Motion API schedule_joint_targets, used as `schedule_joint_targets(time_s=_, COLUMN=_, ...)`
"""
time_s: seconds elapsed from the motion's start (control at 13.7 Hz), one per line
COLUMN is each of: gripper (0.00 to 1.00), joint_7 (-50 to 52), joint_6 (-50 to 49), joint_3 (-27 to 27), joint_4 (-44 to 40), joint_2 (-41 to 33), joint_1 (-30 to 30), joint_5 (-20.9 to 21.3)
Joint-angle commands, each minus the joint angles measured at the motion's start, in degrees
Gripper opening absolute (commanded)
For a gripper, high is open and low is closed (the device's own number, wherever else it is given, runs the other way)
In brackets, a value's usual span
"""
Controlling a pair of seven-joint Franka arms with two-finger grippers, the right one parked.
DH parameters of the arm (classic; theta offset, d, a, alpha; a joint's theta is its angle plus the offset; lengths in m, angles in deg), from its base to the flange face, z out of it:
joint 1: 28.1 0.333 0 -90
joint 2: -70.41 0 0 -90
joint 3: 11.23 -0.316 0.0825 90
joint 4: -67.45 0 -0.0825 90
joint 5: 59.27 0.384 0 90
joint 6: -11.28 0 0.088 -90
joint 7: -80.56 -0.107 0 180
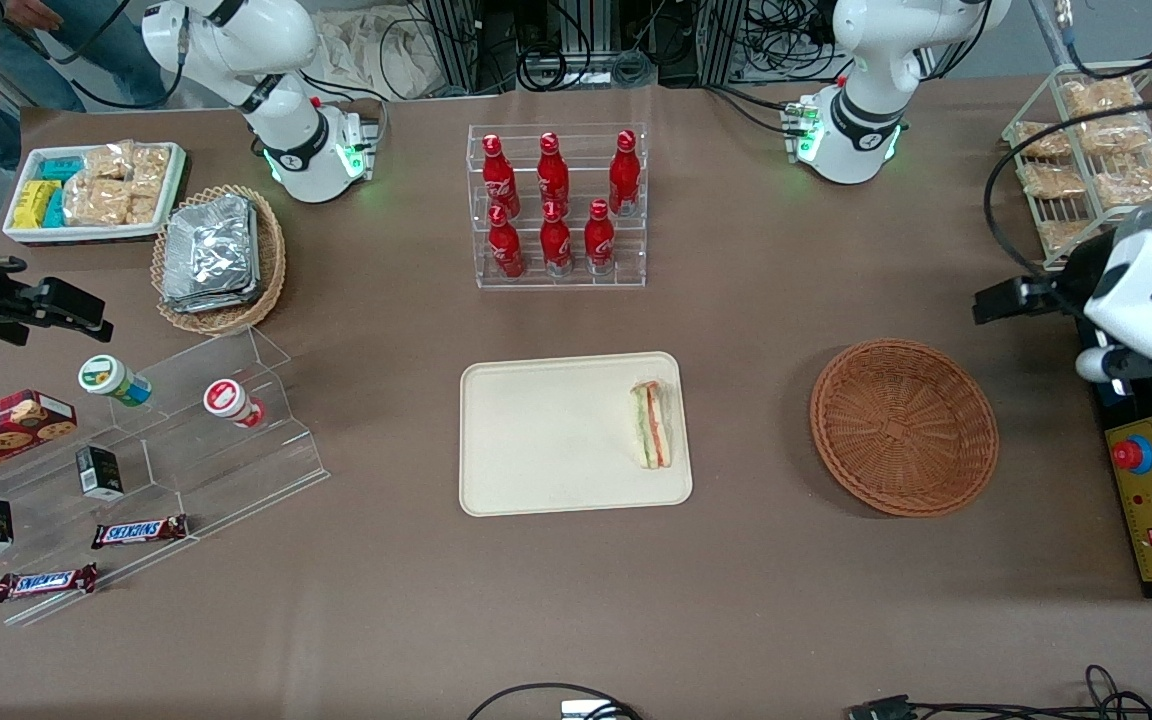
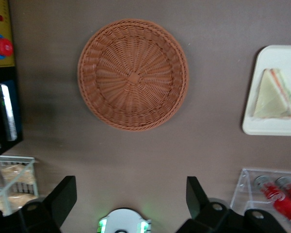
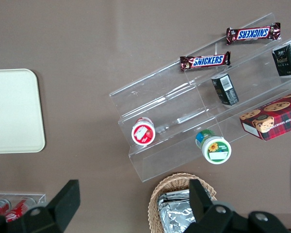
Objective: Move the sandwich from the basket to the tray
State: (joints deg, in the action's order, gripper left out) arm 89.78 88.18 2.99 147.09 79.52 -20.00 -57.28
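With its two black fingers [image 2: 62, 198] spread wide and holding nothing, the left arm's gripper [image 2: 131, 199] hangs above bare brown tabletop [image 1: 756, 300], near the working arm's end of the table. Closest item: the round, shallow, reddish-brown woven wicker basket [image 1: 904, 426] [image 2: 133, 74], empty, resting on the table, apart from the gripper. Next item: the flat rectangular cream-beige tray [image 1: 546, 440] [image 2: 266, 124] with rounded corners and low rim, lying beside the basket toward the parked arm's end, with a strip of table between the two. Contents of tray: the small triangular sandwich [image 1: 652, 424] [image 2: 274, 94] of pale bread with green, red and orange filling, in clear wrap, lying along the tray edge nearest the basket. Farther from the front camera than the tray: a clear acrylic rack [image 1: 558, 205] holding six red bottles [image 1: 554, 172], upright.
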Motion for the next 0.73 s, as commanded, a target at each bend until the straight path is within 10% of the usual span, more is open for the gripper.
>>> schedule_joint_targets(time_s=0.0, gripper=1.0, joint_7=-2.3, joint_6=-0.4, joint_3=0.5, joint_4=2.9, joint_2=-2.0, joint_1=1.1, joint_5=1.5)
schedule_joint_targets(time_s=0.66, gripper=1.0, joint_7=-2.2, joint_6=9.7, joint_3=0.5, joint_4=19.8, joint_2=-12.6, joint_1=2.8, joint_5=0.3)
